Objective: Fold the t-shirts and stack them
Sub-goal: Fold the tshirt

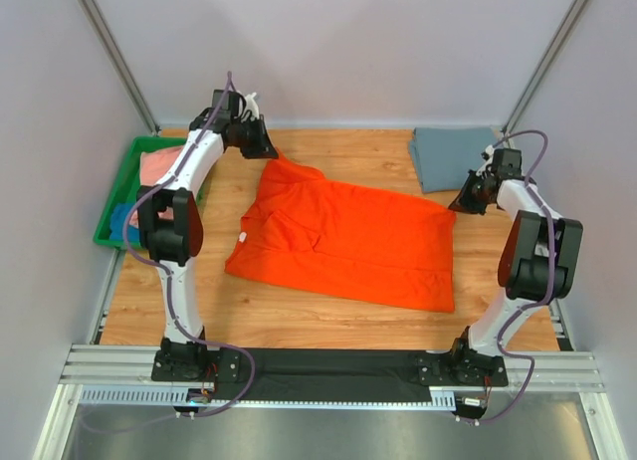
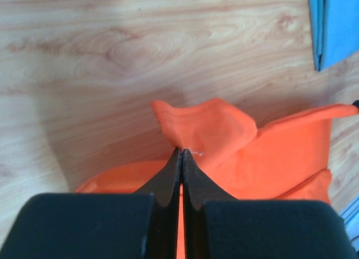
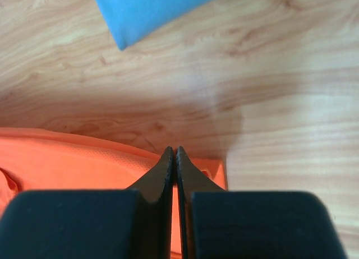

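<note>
An orange t-shirt [image 1: 348, 236] lies spread across the middle of the wooden table. My left gripper [image 1: 267, 147] is at its far left sleeve, shut on a pinched fold of orange cloth [image 2: 213, 127] that rises off the table at the fingertips [image 2: 183, 150]. My right gripper [image 1: 460, 203] is at the shirt's far right corner, jaws shut [image 3: 175, 150] with the orange hem [image 3: 67, 163] between them. A folded grey-blue t-shirt [image 1: 453, 156] lies at the far right, also seen from both wrists [image 2: 339, 23] [image 3: 146, 9]. A pink t-shirt [image 1: 159, 166] and a blue one [image 1: 124, 221] lie in the tray.
A green plastic tray [image 1: 117, 186] stands at the far left edge of the table. Grey walls with metal posts close in the sides and back. A black strip and metal rails hold the arm bases along the near edge.
</note>
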Motion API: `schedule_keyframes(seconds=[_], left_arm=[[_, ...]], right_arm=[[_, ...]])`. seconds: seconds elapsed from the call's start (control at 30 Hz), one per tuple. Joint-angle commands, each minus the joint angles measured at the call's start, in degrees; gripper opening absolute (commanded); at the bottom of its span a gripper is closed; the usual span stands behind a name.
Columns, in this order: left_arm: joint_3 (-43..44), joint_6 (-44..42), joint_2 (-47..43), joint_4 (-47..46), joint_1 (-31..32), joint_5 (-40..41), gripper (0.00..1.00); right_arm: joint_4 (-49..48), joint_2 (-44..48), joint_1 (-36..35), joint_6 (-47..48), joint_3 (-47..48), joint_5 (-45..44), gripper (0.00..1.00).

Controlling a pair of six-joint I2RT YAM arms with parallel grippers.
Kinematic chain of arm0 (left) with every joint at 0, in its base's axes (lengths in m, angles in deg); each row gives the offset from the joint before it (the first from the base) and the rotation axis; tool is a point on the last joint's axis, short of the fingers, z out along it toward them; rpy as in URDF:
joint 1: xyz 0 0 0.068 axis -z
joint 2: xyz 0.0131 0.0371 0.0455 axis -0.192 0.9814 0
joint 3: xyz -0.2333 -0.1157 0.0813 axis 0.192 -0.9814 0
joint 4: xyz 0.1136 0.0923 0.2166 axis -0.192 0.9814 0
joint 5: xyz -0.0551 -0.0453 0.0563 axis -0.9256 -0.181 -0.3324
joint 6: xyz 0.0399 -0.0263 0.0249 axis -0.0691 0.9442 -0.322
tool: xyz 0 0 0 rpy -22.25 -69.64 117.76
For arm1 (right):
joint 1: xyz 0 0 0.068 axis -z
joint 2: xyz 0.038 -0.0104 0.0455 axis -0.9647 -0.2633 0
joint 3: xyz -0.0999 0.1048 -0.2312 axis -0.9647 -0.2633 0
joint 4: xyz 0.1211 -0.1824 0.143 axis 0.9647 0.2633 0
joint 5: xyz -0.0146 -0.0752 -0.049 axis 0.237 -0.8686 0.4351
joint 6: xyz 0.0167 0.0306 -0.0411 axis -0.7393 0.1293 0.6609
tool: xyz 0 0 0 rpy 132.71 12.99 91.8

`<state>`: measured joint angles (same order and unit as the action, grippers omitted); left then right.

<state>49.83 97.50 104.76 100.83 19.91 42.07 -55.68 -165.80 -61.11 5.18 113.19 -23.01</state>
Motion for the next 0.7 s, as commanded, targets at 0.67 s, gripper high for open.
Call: schedule_keyframes(seconds=[0.67], left_arm=[[-30.8,-6.79,-23.81,1.4,-0.14,6.78,0.0]], right_arm=[[2.08,23.53,-3.61,-4.84,-20.16,-11.69,0.0]])
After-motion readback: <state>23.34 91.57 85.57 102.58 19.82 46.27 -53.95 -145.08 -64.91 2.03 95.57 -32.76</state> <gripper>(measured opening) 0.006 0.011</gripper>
